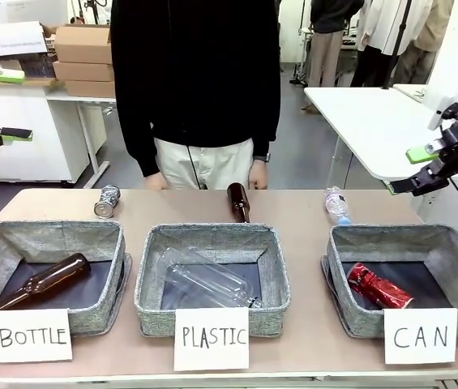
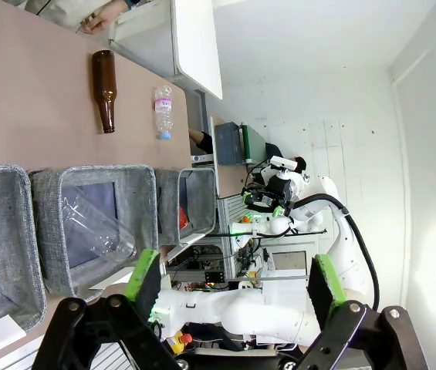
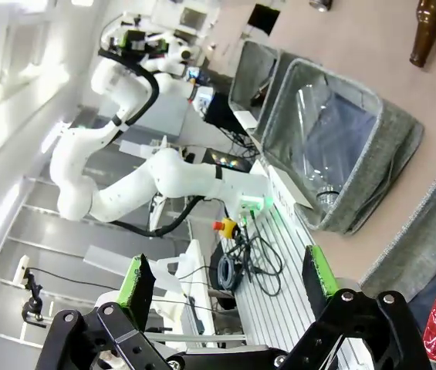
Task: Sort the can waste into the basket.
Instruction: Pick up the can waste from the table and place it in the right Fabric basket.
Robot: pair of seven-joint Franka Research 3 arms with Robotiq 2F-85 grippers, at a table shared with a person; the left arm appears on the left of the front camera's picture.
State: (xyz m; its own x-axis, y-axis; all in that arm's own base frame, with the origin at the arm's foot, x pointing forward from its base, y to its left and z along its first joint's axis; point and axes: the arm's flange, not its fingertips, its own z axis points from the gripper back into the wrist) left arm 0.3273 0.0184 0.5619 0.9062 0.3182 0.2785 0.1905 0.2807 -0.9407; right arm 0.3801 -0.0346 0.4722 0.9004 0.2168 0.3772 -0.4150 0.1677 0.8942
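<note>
Left hand (image 2: 233, 277): fingers spread wide, holding nothing, raised off the left side of the worktop (image 1: 164, 207). Right hand (image 3: 227, 277): fingers spread wide, holding nothing, raised off the right side. Front row, left to right: BOTTLE basket (image 1: 50, 235) with one brown glass bottle (image 1: 42, 282) lying inside; PLASTIC basket (image 1: 212, 237) with one clear plastic bottle (image 1: 204, 282) lying inside; CAN basket (image 1: 391, 241), its white sign (image 1: 421, 335) at the front, with one red can (image 1: 378, 288) lying on the dark lining. Behind the baskets, loose on the worktop: crushed silvery can (image 1: 107, 201) on its side beyond the BOTTLE basket, well apart from the CAN basket; second brown bottle (image 1: 238, 203) beyond the PLASTIC basket; small water bottle (image 1: 337, 205) just beyond the CAN basket. Far edge: person (image 1: 196, 81) in a dark top, standing.
</note>
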